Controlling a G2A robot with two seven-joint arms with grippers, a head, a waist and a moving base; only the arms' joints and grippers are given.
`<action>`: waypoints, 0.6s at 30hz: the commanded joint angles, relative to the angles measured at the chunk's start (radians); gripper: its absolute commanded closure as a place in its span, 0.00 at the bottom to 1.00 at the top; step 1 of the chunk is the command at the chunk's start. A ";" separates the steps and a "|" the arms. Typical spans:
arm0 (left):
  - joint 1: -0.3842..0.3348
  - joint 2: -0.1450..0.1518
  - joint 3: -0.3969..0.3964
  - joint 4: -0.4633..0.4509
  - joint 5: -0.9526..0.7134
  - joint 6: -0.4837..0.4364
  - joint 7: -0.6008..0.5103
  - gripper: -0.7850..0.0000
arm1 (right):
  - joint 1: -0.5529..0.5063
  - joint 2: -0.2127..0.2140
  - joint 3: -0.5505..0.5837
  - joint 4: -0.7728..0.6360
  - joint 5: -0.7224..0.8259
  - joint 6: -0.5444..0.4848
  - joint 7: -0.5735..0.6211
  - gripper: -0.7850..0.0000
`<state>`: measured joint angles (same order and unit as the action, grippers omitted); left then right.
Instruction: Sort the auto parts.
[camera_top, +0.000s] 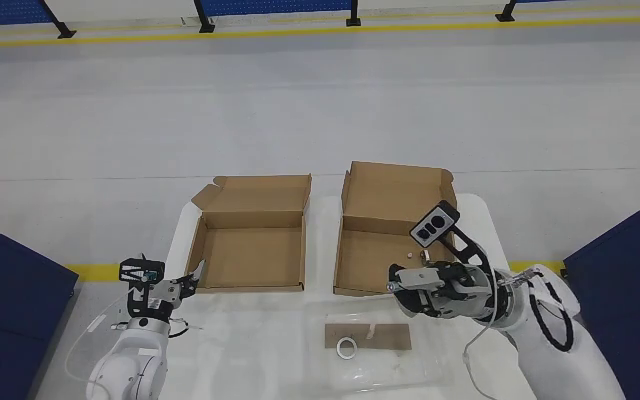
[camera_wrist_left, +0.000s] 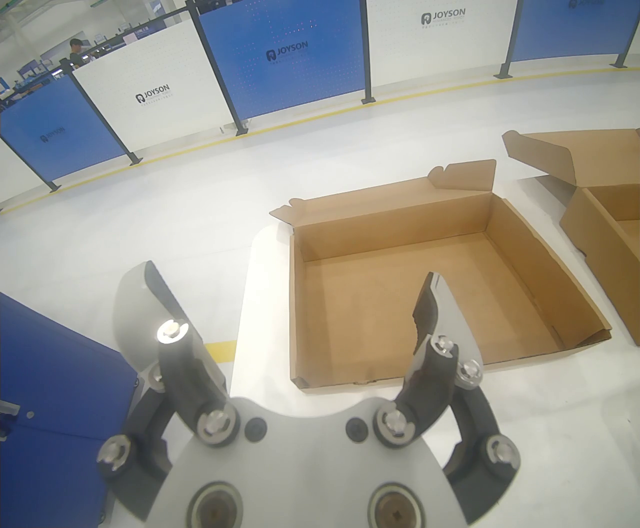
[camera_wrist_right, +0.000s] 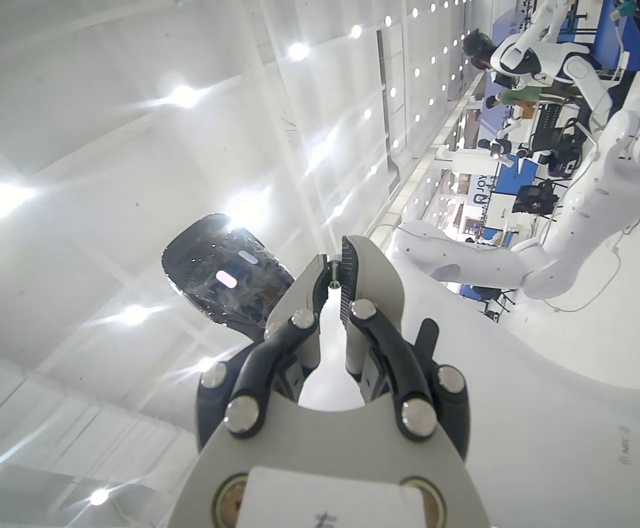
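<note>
1. Jaws of the left gripper (camera_wrist_left: 290, 275) spread wide, nothing between them; it hangs over the white table (camera_top: 478, 212) just off the near left corner of the left cardboard box (camera_wrist_left: 545, 280), flaps up
2. Right gripper (camera_wrist_right: 334, 264) turned upward, fingers pinched on a small metal part (camera_wrist_right: 333, 275) at the very tips
3. Top view: right gripper sits at the near edge of the right cardboard box (camera_top: 375, 265); a small pale piece (camera_top: 409, 256) lies on that box's floor, too small to identify
4. In front of both boxes, clear plastic sheet (camera_top: 400, 370) carries a brown strip (camera_top: 385, 335) and a white ring (camera_top: 346, 347) touching it
</note>
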<state>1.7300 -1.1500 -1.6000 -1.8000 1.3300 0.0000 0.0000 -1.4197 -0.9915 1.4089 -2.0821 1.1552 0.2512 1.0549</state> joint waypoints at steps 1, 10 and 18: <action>0.000 0.000 0.000 0.000 0.000 0.000 0.000 0.00 | 0.001 0.000 0.002 -0.001 -0.007 -0.001 -0.007 1.00; 0.000 0.000 0.000 0.000 0.000 0.000 0.000 0.00 | -0.038 0.032 0.115 -0.056 -0.427 0.183 -0.206 1.00; 0.000 0.000 0.000 0.000 0.000 0.000 0.000 0.00 | -0.081 0.058 0.161 -0.122 -0.771 0.292 -0.289 1.00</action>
<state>1.7300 -1.1500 -1.6000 -1.8000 1.3300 0.0000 0.0000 -1.4983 -0.9344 1.5693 -2.2027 0.4090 0.5401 0.7702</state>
